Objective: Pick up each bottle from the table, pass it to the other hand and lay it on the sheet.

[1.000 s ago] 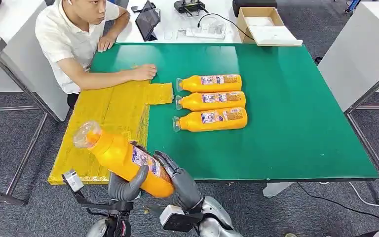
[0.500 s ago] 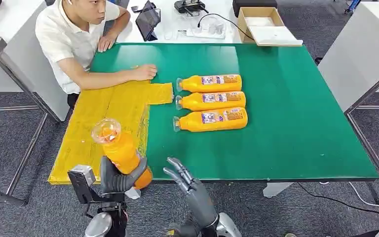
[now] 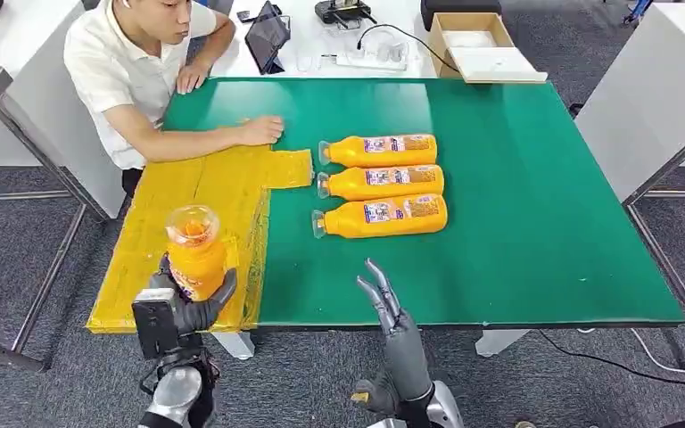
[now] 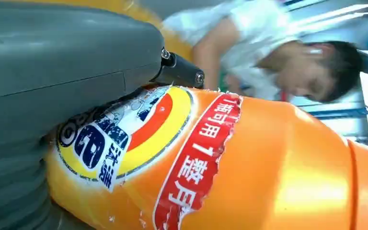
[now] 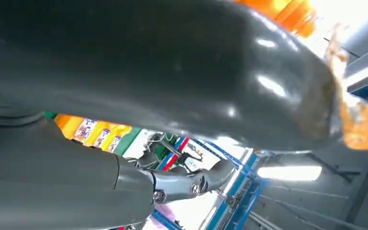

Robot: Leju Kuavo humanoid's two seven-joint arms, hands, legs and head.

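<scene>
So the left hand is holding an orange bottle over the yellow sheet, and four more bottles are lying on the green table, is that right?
Not quite. Three bottles lie on the green table, not four, as the head view shows. The left hand does hold an orange bottle over the yellow sheet.

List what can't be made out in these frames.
- Held bottle, head view: lower body hidden by the left hand, so whether it touches the sheet can't be told.
- Left wrist view: label partly covered by the hand; the person is blurred.
- Right hand, right wrist view: fingers blurred and glared; what the orange patches are is unclear.
- Labels on the three table bottles: too small to read.
</scene>
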